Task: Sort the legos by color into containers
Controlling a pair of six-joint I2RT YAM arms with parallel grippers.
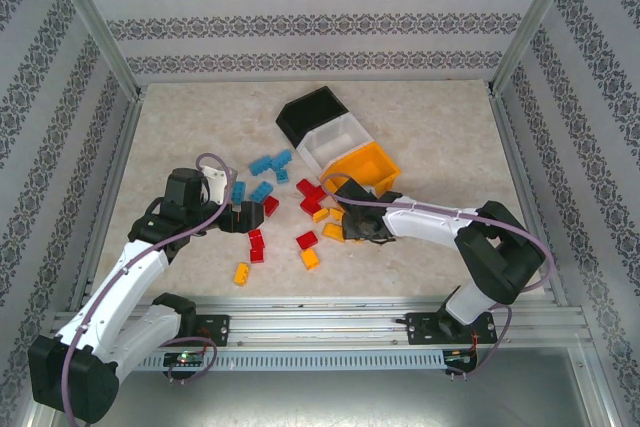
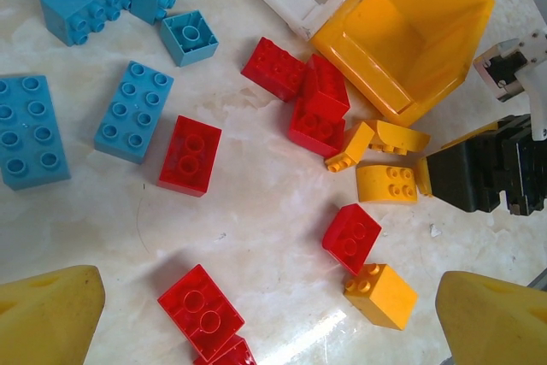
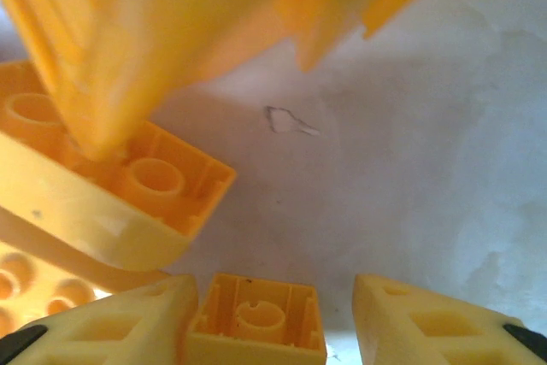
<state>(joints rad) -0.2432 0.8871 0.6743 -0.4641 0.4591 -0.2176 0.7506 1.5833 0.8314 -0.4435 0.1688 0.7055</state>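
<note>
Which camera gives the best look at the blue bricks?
The left wrist view: the blue bricks lie close, large and sharp, studs plain. The top external view shows the same bricks small, with little detail.

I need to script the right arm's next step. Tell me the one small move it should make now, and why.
Probably close the right gripper snugly on the small yellow brick between its fingers, since a slight gap shows on one side and a firm pinch is unclear; the orange-yellow bin sits close by for the drop.
</note>
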